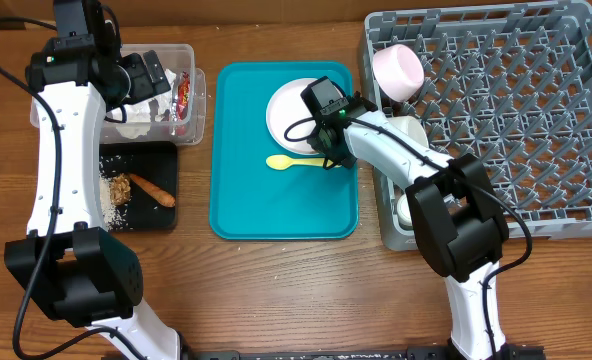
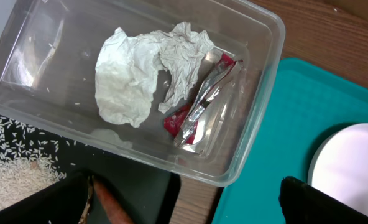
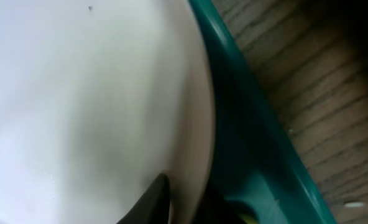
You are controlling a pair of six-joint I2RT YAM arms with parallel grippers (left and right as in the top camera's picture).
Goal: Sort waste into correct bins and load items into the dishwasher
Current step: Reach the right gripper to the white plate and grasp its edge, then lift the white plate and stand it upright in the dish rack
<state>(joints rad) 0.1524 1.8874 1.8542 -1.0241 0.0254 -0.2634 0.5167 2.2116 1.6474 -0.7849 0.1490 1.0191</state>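
Observation:
The white plate (image 1: 288, 112) lies on the teal serving tray (image 1: 236, 200), with the yellow spoon (image 1: 291, 161) just in front of it. My right gripper (image 1: 328, 150) is at the plate's right rim. In the right wrist view its fingers (image 3: 184, 202) pinch the rim of the plate (image 3: 78, 93), one above and one below. My left gripper (image 2: 184, 211) is open and empty above the clear tub (image 2: 258, 93), which holds crumpled white paper (image 2: 140, 74) and a red foil wrapper (image 2: 199, 102). The black tray (image 1: 161, 155) holds the carrot-like stick (image 1: 152, 188), brown lump (image 1: 121, 188) and rice (image 1: 109, 212).
The grey dish rack (image 1: 506, 110) stands at the right, with a pink bowl (image 1: 398, 70) at its left edge and two more pale pieces of crockery (image 1: 409, 130) (image 1: 406, 210) further down that edge. The teal tray's rim (image 3: 246, 124) is next to bare wood table (image 3: 333, 93).

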